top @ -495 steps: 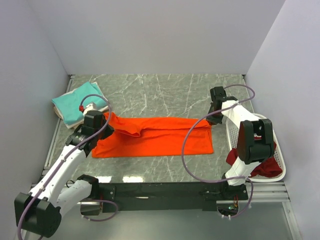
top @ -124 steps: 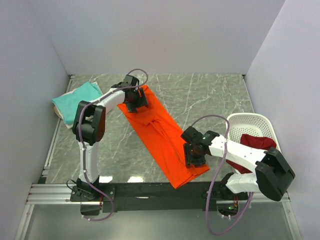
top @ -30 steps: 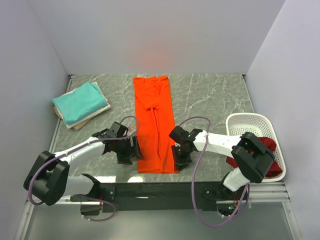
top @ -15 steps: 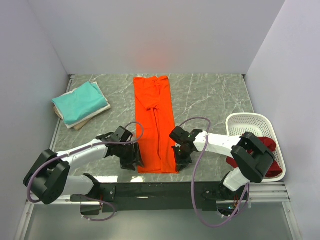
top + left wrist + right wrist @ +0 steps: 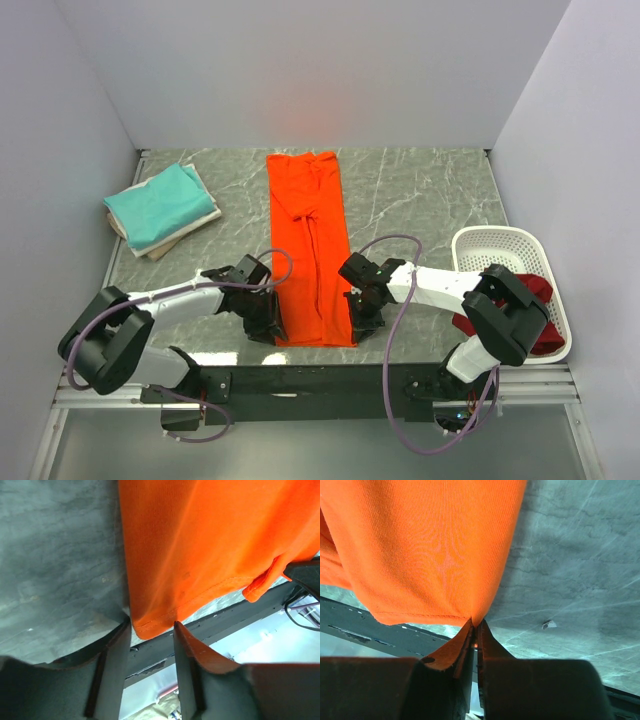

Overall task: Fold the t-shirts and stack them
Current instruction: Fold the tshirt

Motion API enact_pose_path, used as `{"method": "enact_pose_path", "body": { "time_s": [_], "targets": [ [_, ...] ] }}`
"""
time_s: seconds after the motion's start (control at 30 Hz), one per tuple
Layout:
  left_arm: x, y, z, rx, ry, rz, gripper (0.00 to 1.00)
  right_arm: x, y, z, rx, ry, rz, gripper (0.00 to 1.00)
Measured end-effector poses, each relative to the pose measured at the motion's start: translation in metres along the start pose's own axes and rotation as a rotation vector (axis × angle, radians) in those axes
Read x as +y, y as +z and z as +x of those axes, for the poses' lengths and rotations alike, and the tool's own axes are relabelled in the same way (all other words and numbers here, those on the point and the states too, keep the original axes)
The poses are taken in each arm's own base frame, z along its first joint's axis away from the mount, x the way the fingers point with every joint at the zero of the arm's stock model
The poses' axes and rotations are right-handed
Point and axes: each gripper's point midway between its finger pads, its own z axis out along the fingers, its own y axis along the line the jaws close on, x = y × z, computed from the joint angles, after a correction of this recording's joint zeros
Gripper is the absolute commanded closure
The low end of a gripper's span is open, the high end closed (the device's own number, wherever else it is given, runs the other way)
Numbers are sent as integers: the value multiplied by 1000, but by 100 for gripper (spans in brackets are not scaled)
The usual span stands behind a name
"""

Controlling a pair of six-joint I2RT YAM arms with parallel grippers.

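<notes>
Lengthwise down the middle of the grey marbled table (image 5: 420,200) lies the orange t-shirt (image 5: 310,250), folded into a long narrow strip. One short end is by the back wall and the hemmed end is at the near edge.

The right gripper (image 5: 362,322) is at the near right corner of that hem. The right wrist view shows its jaws pressed together on the very corner of the cloth (image 5: 430,545).

The left gripper (image 5: 268,322) sits at the near left corner. In the left wrist view its jaws stand part-way apart, one finger on either side of the corner, with the hem (image 5: 200,545) lying between them unpinched.

Well apart, at the far left of the table, a folded teal t-shirt (image 5: 160,203) rests on a folded cream t-shirt (image 5: 190,228). At the right edge, dark red t-shirts (image 5: 535,290) lie heaped in a white perforated basket (image 5: 490,245).
</notes>
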Motion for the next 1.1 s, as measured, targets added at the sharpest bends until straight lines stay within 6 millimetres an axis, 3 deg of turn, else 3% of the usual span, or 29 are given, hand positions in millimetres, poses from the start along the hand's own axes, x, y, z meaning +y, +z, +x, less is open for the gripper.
{"method": "enact_pose_path", "body": {
  "time_s": [0.37,0.47,1.1],
  "targets": [
    [-1,8,2,28,8,3,92,0,0,1,2,18,-3,94],
    [-1,8,2,28,9,1,96,0,0,1,1,21,-3,96],
    [-1,-5,1,-22,21,-16,100,-3,-2,2,4,25,12,100]
  ]
}}
